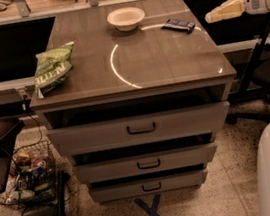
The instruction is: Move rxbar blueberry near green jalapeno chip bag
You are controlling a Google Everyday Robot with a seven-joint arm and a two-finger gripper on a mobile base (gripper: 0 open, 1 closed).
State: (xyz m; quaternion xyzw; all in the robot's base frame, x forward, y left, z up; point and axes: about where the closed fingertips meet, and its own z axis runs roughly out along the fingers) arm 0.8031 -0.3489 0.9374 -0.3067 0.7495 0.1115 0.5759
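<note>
Navy rxbar (178,24) back-right, green bag (53,67) front-left, hand (209,17) off-right.

Warm, dim light from overhead throws a bright curved glare arc (112,68) on the cabinet top (168,57), leaves the drawer gaps (135,107) and the frame's upper left in deep shadow, and brightly lights the pale gripper (223,12) at upper right.

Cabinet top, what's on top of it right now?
A green jalapeno chip bag at the left edge, a white bowl at the back, the rxbar blueberry back right. Anything under the bag is covered. The gripper hovers off the right side.
</note>
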